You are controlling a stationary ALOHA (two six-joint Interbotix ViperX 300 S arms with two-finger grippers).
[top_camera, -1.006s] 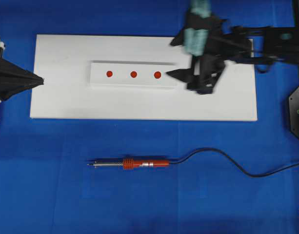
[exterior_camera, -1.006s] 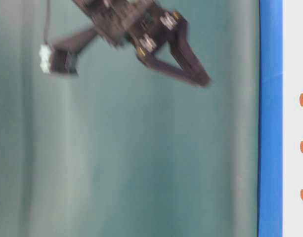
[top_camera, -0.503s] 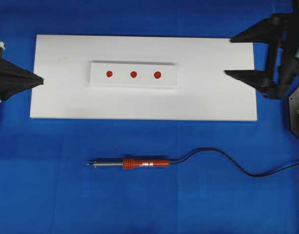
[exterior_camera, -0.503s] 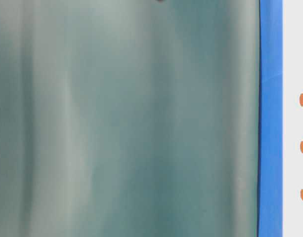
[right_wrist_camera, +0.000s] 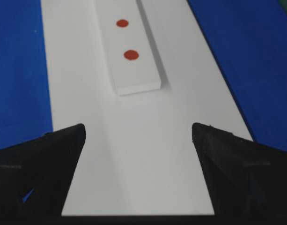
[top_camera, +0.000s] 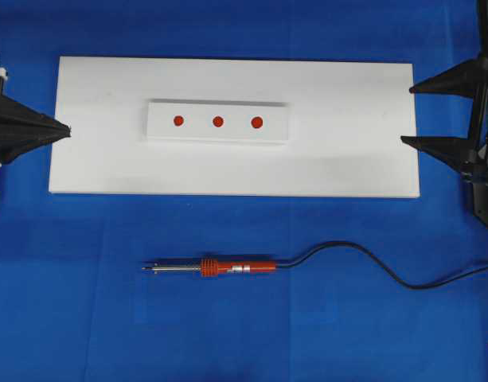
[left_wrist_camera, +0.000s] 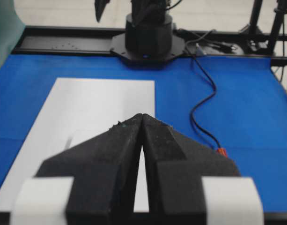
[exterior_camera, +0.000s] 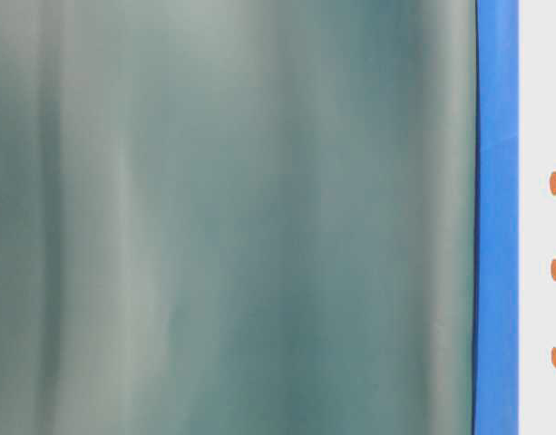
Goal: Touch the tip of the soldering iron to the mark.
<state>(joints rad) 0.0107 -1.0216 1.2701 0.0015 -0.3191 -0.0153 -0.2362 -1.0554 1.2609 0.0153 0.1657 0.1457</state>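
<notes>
The soldering iron (top_camera: 237,268) lies on the blue mat in front of the white board, its silver tip pointing left and its black cord (top_camera: 363,256) trailing right. Three red marks (top_camera: 218,122) sit in a row on a raised white strip (top_camera: 218,134); two of the marks (right_wrist_camera: 131,55) show in the right wrist view. My right gripper (top_camera: 407,114) hovers open and empty at the board's right edge (right_wrist_camera: 138,129). At the board's left edge hovers my left gripper (top_camera: 68,131), shut on nothing (left_wrist_camera: 142,116). Neither gripper touches the iron.
The white board (top_camera: 347,159) takes up the far half of the mat. The right arm's base (left_wrist_camera: 148,40) stands beyond the board's far end in the left wrist view. The table-level view shows a green backdrop (exterior_camera: 232,217), a blue strip of mat and the marks (exterior_camera: 554,183) on their white surface.
My right gripper has swung right, from over the strip's right end to the board's right edge, and has left the table-level view. The iron and left gripper have not moved.
</notes>
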